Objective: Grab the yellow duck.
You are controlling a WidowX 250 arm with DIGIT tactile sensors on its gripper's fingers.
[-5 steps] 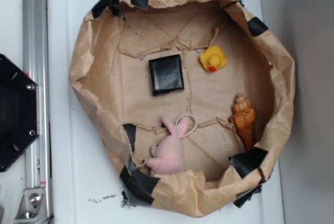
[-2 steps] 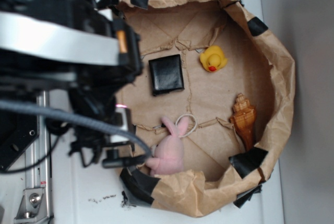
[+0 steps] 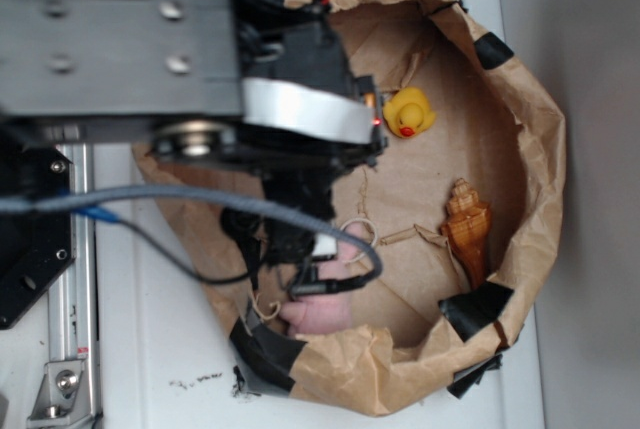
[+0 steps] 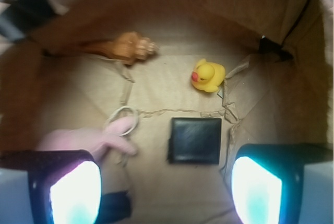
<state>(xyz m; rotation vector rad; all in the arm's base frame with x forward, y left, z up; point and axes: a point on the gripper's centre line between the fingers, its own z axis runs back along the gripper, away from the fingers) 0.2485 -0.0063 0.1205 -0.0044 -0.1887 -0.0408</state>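
Observation:
The yellow duck (image 3: 409, 112) with a red-orange beak sits on the brown paper floor of the paper-lined basin, at its upper right in the exterior view. It also shows in the wrist view (image 4: 208, 75), ahead and right of centre. My gripper (image 4: 166, 192) is open and empty, its two pads (image 4: 75, 192) far apart at the bottom of the wrist view, well short of the duck. In the exterior view the arm (image 3: 200, 69) covers the basin's left half and hides the jaws.
A black square pad (image 4: 195, 140) lies just ahead of the gripper. A pink plush bunny (image 4: 88, 138) with a white ring lies at the left, and an amber seashell (image 4: 125, 46) further on. The crumpled paper wall (image 3: 530, 149) with black tape rings everything.
The arm has swung in from the left and now reaches over the basin, covering the black pad and most of the bunny. The duck, shell and bunny have not moved.

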